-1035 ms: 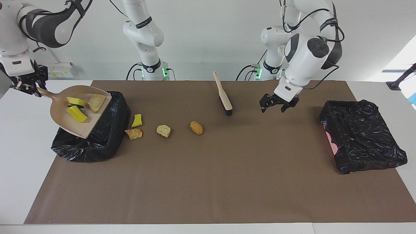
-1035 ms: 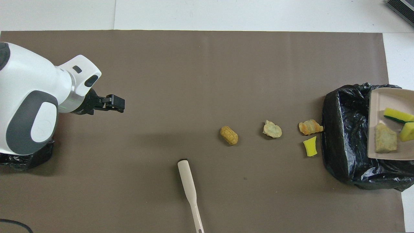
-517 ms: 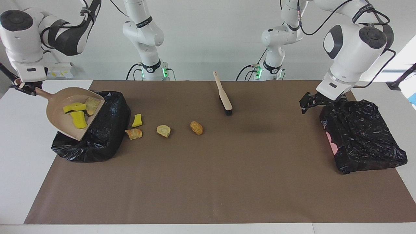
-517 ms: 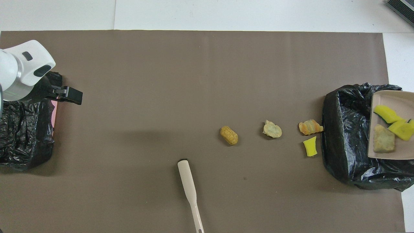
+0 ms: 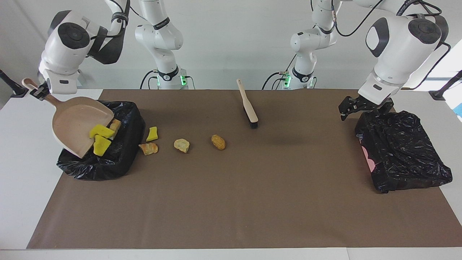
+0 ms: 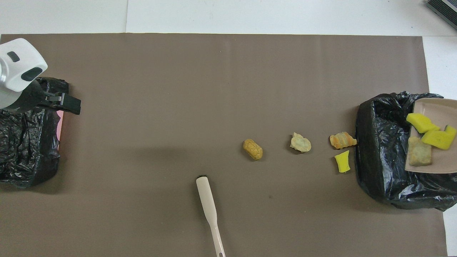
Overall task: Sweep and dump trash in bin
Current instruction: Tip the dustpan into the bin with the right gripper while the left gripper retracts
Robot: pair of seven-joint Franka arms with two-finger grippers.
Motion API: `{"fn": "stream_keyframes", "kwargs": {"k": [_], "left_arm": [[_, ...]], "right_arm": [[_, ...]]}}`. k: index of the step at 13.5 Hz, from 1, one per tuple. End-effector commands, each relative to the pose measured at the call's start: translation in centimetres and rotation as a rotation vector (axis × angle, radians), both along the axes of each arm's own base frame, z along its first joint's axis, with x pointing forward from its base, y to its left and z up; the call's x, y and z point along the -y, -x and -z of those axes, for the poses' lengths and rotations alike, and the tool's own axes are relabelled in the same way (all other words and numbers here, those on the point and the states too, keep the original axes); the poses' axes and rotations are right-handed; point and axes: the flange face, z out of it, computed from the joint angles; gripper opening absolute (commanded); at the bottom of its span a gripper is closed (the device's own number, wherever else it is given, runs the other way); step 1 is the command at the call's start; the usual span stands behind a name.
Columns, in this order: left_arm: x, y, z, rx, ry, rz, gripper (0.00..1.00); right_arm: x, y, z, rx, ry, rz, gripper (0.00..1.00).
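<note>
While our right gripper [image 5: 37,92] stays clamped on the handle of the beige plastic dustpan [image 5: 77,124], tilting it over the black-bagged bin [image 5: 119,159] at the right arm's end, three pieces of trash [image 5: 101,135], two yellow foam chunks and a tan bread-like piece, crowd its lower lip. We judge that a pour too near the bin's rim could drop them onto the brown mat [image 5: 231,187], where four more pieces [image 5: 182,145] lie beside the bin. Our left gripper [image 5: 364,108] waits with jaws open over the second black-bagged bin [image 5: 404,151].
</note>
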Motion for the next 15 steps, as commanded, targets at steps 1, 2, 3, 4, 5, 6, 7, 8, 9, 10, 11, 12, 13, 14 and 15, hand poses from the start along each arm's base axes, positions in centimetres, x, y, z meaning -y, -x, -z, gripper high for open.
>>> {"fn": "stream_keyframes", "kwargs": {"k": [1, 2, 3, 4, 5, 6, 7, 8, 9, 10, 11, 12, 13, 14, 15], "left_arm": [[-0.1, 0.9, -1.6, 0.0, -0.027, 0.014, 1.0], [0.1, 1.0, -1.5, -0.005, -0.029, 0.015, 1.0], [0.1, 1.2, -1.6, -0.013, -0.031, 0.015, 1.0], [0.0, 1.2, -1.5, -0.014, -0.03, 0.01, 1.0], [0.1, 1.2, -1.6, -0.011, -0.03, 0.012, 1.0], [0.0, 1.2, -1.6, -0.008, -0.029, 0.007, 1.0], [-0.1, 1.0, -1.6, 0.002, -0.028, 0.006, 1.0], [-0.2, 1.0, -1.7, 0.007, -0.027, 0.003, 1.0], [-0.3, 1.0, -1.6, 0.004, -0.027, 0.003, 1.0], [-0.3, 0.9, -1.6, 0.004, -0.027, 0.001, 1.0], [-0.2, 1.0, -1.6, 0.004, -0.027, 0.005, 1.0], [-0.2, 1.0, -1.6, 0.004, -0.026, 0.003, 1.0], [-0.2, 1.0, -1.6, 0.004, -0.027, 0.003, 1.0], [-0.2, 1.0, -1.6, 0.004, -0.027, 0.003, 1.0], [-0.2, 1.0, -1.6, 0.004, -0.027, 0.003, 1.0]], "right_arm": [[-2.3, 0.0, -1.7, 0.004, 0.116, 0.008, 0.0], [-3.3, -0.1, -2.2, -0.001, 0.156, -0.001, 0.0], [-4.0, -0.1, -2.7, 0.0, 0.201, 0.003, 0.0], [-4.2, 0.0, -3.4, 0.012, 0.238, -0.003, 0.0], [-4.1, -0.1, -4.6, 0.033, 0.246, -0.001, 0.0], [-4.0, -0.4, -5.9, 0.055, 0.246, 0.0, 0.0], [-4.1, -0.6, -6.6, 0.074, 0.23, 0.004, 0.0], [-4.3, -0.5, -7.1, 0.098, 0.208, 0.005, 0.0], [-4.4, -0.6, -7.2, 0.108, 0.189, 0.009, 0.0], [-4.7, -0.8, -7.4, 0.108, 0.189, 0.006, 0.0], [-5.3, -0.9, -7.7, 0.109, 0.192, -0.011, 0.0], [-5.7, -0.8, -8.6, 0.124, 0.188, -0.019, 0.0], [-6.0, -0.7, -9.8, 0.13, 0.183, -0.031, 0.0], [-6.1, -0.6, -10.5, 0.154, 0.154, -0.023, 0.0], [-6.4, -0.6, -11.3, 0.195, 0.076, -0.002, 0.0]]}}
